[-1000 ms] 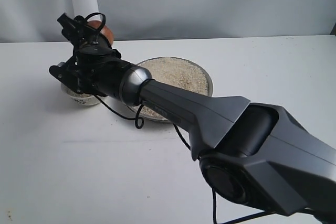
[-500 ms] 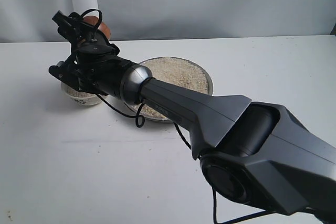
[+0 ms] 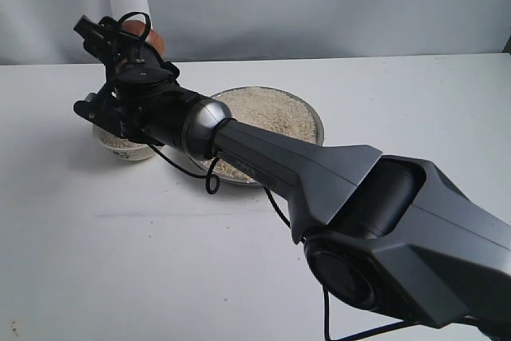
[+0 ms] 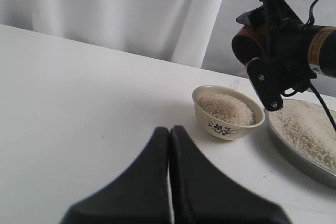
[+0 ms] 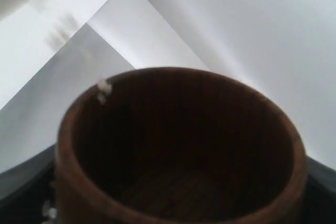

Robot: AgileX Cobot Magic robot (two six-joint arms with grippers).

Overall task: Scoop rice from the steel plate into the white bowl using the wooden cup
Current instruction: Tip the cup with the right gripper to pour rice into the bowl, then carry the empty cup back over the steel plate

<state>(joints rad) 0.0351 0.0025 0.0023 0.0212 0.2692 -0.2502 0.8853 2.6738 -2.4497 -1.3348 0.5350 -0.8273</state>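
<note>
My right gripper (image 3: 128, 37) reaches across to the left and is shut on the wooden cup (image 3: 152, 39). The cup hangs tilted above the white bowl (image 3: 125, 150). In the left wrist view the cup (image 4: 245, 46) leans mouth-down over the bowl (image 4: 227, 126), which holds a mound of rice (image 4: 229, 107). A few grains cling to the cup's rim (image 5: 103, 86), and its dark inside (image 5: 178, 145) looks empty. The steel plate (image 3: 320, 123) beside the bowl holds a broad layer of rice (image 3: 267, 112). My left gripper (image 4: 169, 132) is shut and empty, well above the table short of the bowl.
A white curtain (image 4: 131, 9) hangs behind the table's far edge. My right arm's dark forearm (image 3: 319, 173) crosses over the front part of the plate. The plate's rim (image 4: 294, 156) lies right beside the bowl.
The right gripper has turned a little and lifted the cup slightly up and to the left over the bowl. Bowl and plate stay put.
</note>
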